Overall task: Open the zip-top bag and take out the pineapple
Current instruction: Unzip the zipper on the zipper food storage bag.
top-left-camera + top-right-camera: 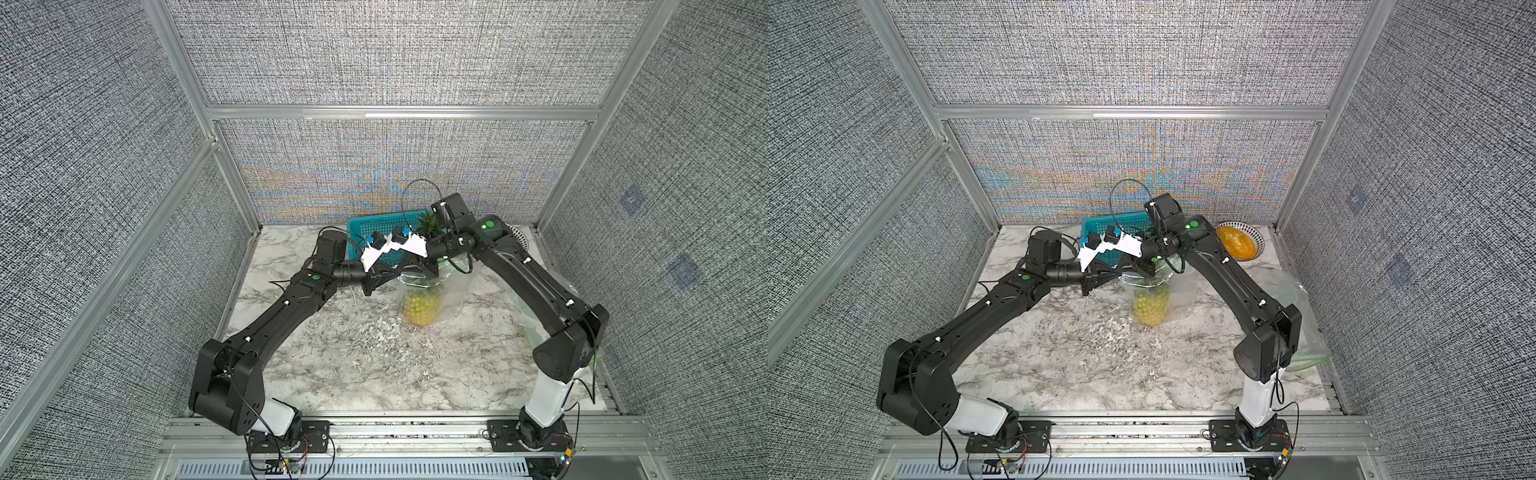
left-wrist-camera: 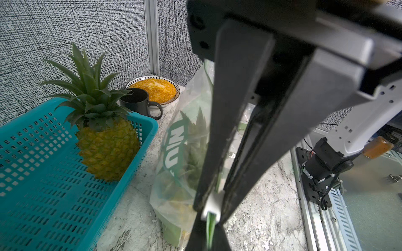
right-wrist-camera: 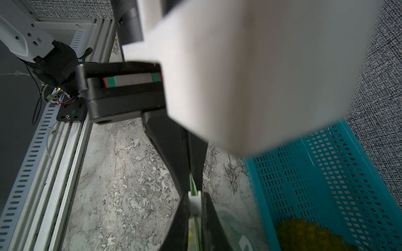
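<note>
Two hands meet tip to tip at the top edge of the zip-top bag (image 2: pixel 171 173), over the back half of the counter (image 1: pixel 365 382). The right hand (image 3: pixel 194 201) is closed on the white slider (image 2: pixel 211 203) of the zip. The left hand (image 2: pixel 207 235) is pinched tight on the green zip strip (image 2: pixel 210 221) just beside that slider, so the two sets of fingertips nearly touch.

The pineapple (image 1: pixel 422 309) sits inside the bag directly below both hands, with its crown pointing up toward the zip and its yellow body low. In the left wrist view the bag's bottom rests on the counter. In both top views the fruit shows through the clear plastic on the near side of the hands.

The counter is white marble with grey veins, and pale flecks are scattered near its middle. A teal basket (image 1: pixel 374 226) stands behind the hands against the back wall, with a second pineapple (image 2: pixel 106 147) upright at its end. A black mug (image 2: pixel 138 103) is just beside the basket, and a bowl of orange grains (image 1: pixel 1237 243) sits in the back right corner. Another clear bag (image 1: pixel 1296 307) lies under the right arm. Grey woven panels in aluminium frames (image 1: pixel 399 113) close in three sides.
</note>
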Available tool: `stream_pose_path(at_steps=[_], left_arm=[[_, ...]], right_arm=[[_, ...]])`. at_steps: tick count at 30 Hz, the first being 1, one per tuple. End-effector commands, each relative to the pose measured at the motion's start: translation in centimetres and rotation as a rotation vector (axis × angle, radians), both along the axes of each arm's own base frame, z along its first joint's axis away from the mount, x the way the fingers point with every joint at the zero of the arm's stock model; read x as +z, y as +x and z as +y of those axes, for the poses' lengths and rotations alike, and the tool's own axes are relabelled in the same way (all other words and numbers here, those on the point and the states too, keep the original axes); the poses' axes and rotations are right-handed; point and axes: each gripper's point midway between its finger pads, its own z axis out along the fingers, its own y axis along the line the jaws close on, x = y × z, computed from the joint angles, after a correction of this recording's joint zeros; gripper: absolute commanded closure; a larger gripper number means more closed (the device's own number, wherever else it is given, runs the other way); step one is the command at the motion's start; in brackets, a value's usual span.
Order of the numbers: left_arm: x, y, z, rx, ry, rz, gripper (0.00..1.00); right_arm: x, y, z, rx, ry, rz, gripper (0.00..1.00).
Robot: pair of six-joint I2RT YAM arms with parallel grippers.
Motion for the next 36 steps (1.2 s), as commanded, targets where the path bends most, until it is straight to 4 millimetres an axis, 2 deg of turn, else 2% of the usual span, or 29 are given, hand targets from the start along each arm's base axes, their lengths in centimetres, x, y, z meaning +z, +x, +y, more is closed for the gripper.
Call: stream_pose_path(at_steps=[1,9,18,23,28,36], left_arm=[[0.5,-0.4,0.0,-0.016,-0.007,-0.022,1.00],[0.4,-0.6,0.4,0.002,0.021,-0.039,1.00],[0.5,-0.8,0.6,0.002,0.028,-0.053,1.00],[0.4,-0.9,0.8,0.008,0.038,-0.061,1.00],[0.2,-0.9,1.0,0.010,0.045,-0.063,1.00],[0.2,-0.7,1.3,0.024,0.050,-0.067,1.00]], right_arm=[[0.0,0.2,-0.4,-0.023,-0.017,-0.009,1.00],[0.8,1.2,-2.2,-0.098,-0.009,-0.041,1.00],[0.7,2.3,-5.5,-0.204,-0.019,-0.066,1.00],[0.1,3.6,-9.2,-0.311,-0.038,-0.064,1.00],[-0.2,4.0,-12.9,-0.401,-0.033,-0.067,1.00],[-0.9,4.4,-17.2,-0.513,-0.030,-0.066,1.00]])
